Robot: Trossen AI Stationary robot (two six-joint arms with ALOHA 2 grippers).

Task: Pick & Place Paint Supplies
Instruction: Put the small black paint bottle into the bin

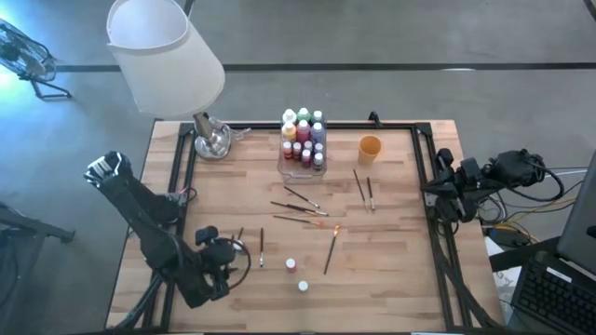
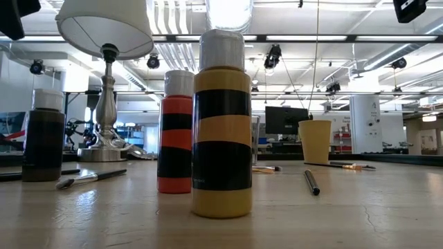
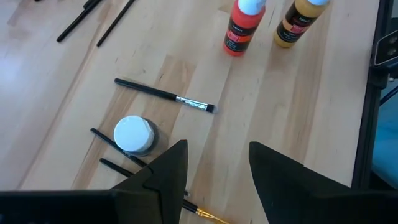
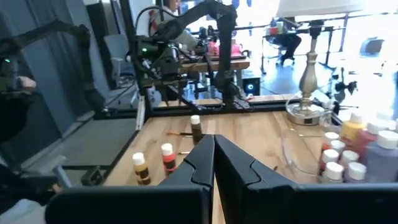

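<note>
My left gripper point(image 3: 217, 163) hangs open over the table's near left part point(image 1: 231, 253), touching nothing. A dark paint bottle with a white cap point(image 3: 132, 134) stands just beside one of its fingers, among thin dark brushes point(image 3: 165, 94). A red bottle point(image 3: 239, 28) and a yellow bottle point(image 3: 295, 22) stand upright farther off point(image 1: 291, 265) point(image 1: 303, 286). Several more brushes point(image 1: 300, 207) lie flat mid-table. Other bottles stand in the clear box point(image 1: 303, 141). My right gripper point(image 4: 214, 163) is shut and waits at the table's right edge point(image 1: 445, 186).
A lamp with a white shade point(image 1: 168, 51) stands on a metal base point(image 1: 210, 140) at the far left corner. An orange cup point(image 1: 370, 147) sits right of the clear box. A dark frame point(image 1: 428, 186) borders the table. Bare wood lies near the right side.
</note>
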